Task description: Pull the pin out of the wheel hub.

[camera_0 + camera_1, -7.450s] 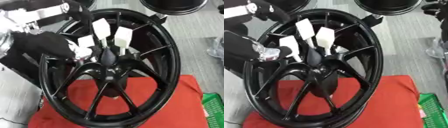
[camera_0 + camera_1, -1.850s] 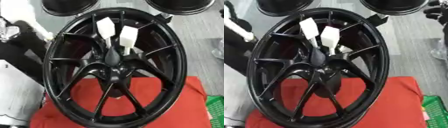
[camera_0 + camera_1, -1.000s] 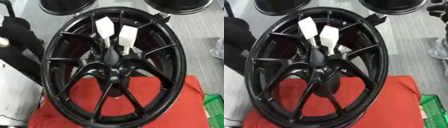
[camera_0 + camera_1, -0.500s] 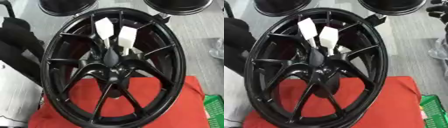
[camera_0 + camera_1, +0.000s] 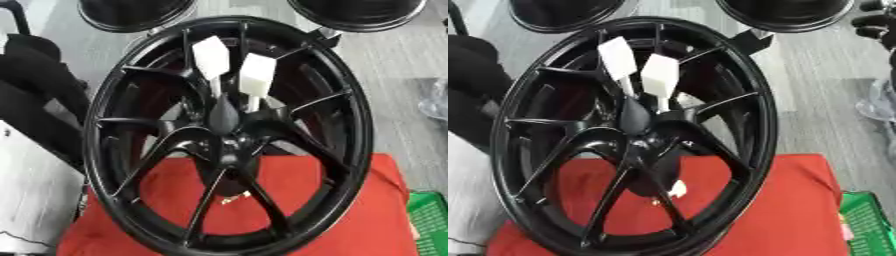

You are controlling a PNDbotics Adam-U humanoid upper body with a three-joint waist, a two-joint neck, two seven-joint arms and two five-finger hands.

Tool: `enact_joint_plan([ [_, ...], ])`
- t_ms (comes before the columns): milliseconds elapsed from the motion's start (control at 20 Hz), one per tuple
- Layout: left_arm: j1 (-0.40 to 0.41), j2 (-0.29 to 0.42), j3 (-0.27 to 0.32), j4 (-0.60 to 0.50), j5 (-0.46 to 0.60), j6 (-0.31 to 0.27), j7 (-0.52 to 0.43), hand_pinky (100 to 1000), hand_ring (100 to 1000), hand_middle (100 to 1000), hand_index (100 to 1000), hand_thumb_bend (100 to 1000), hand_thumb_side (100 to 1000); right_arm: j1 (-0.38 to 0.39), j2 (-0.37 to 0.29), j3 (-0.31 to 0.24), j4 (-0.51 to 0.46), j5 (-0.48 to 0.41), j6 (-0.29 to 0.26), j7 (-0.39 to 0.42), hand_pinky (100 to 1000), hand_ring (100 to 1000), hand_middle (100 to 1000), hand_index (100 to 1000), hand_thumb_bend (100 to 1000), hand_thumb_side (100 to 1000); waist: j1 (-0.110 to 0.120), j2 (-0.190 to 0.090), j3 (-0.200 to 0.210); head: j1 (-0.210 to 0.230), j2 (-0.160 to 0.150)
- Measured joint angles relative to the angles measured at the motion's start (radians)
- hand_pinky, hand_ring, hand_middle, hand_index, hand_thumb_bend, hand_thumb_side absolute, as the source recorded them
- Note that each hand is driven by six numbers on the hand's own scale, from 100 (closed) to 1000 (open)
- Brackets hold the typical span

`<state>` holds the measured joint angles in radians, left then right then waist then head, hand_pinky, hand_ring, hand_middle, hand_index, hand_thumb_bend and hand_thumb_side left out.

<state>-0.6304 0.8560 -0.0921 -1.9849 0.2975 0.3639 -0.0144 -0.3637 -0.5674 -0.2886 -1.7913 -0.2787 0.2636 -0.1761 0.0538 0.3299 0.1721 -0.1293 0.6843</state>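
Note:
A black spoked wheel (image 5: 360,135) stands tilted on a red cloth (image 5: 350,220). Its pointed black hub (image 5: 225,116) faces me at the middle. Two white pins stick up out of the hub side by side: the left pin (image 5: 211,56) and the right pin (image 5: 257,75), each with a blocky white head on a thin stem. Nothing touches either pin. A black bulk like a chair is at the left edge, clear of the rim, and my left hand does not show. My right hand shows at the top right edge of the right view.
Two more black wheels (image 5: 131,12) (image 5: 359,10) lie at the far edge on the grey floor. A green basket (image 5: 870,220) sits at the lower right. A white surface (image 5: 31,192) fills the lower left.
Earlier my left hand held a third white pin at the hub; it drew away to the left with it and left the view. Two pins stay in the hub.

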Motion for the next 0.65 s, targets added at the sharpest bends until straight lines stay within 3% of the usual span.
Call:
enact_joint_plan([
  [350, 0.039, -0.249, -0.038, 0.0, 0.241, -0.057, 0.226, 754, 747, 690, 796, 100, 750, -0.006, 0.001, 0.0, 0.0, -0.005, -0.001, 0.0, 743, 640, 634, 717, 100, 606, -0.013, 0.0, 0.0, 0.006, 0.0],
  [650, 0.073, -0.406, -0.055, 0.003, 0.288, -0.106, 0.31, 742, 735, 680, 790, 146, 753, -0.015, 0.009, -0.001, 0.0, -0.02, -0.01, -0.021, 743, 646, 641, 723, 100, 606, -0.023, 0.006, -0.004, 0.015, 0.0],
])
